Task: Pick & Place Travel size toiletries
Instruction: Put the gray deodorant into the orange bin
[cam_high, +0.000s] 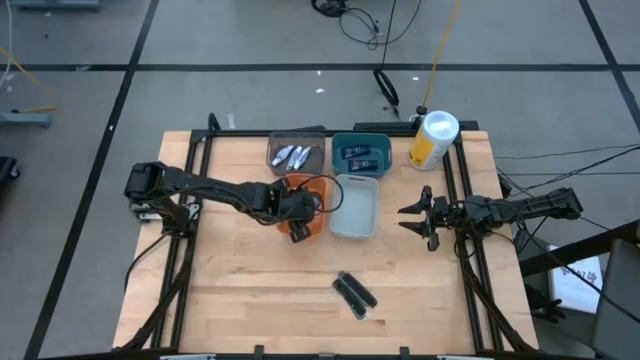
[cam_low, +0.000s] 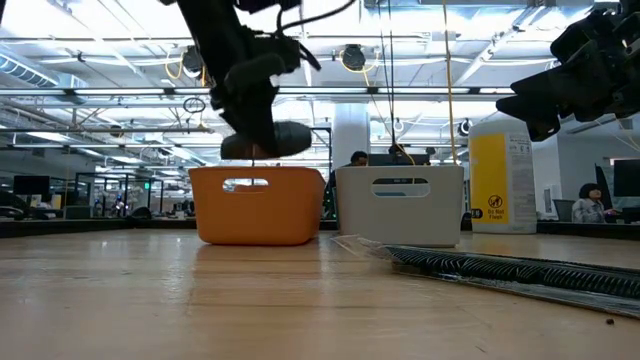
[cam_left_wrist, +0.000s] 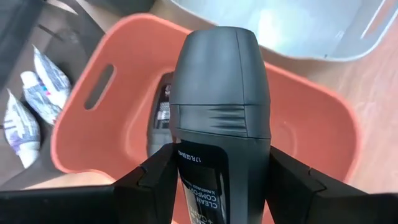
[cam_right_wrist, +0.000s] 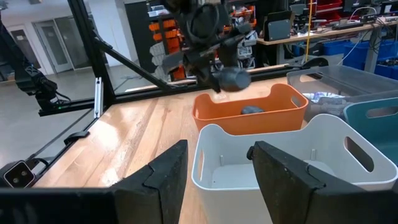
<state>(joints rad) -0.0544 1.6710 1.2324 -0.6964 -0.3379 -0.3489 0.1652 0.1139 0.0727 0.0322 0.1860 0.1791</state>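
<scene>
Dark grey oval deodorant stick (cam_left_wrist: 219, 118) clamped in left gripper (cam_left_wrist: 217, 180) above orange plastic bin (cam_left_wrist: 311, 124).
1 matching oval (cam_left_wrist: 160, 118) lies inside; right gripper (cam_right_wrist: 217, 168) waits, fingers apart.

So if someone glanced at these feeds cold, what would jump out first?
Probably the left gripper holding a dark grey oval above the orange bin, where another dark oval already lies. Next, the yellow-and-white canister at the table's far right corner, and two slim black bars lying loose near the front edge. The right gripper waits open beside the white bin.
</scene>
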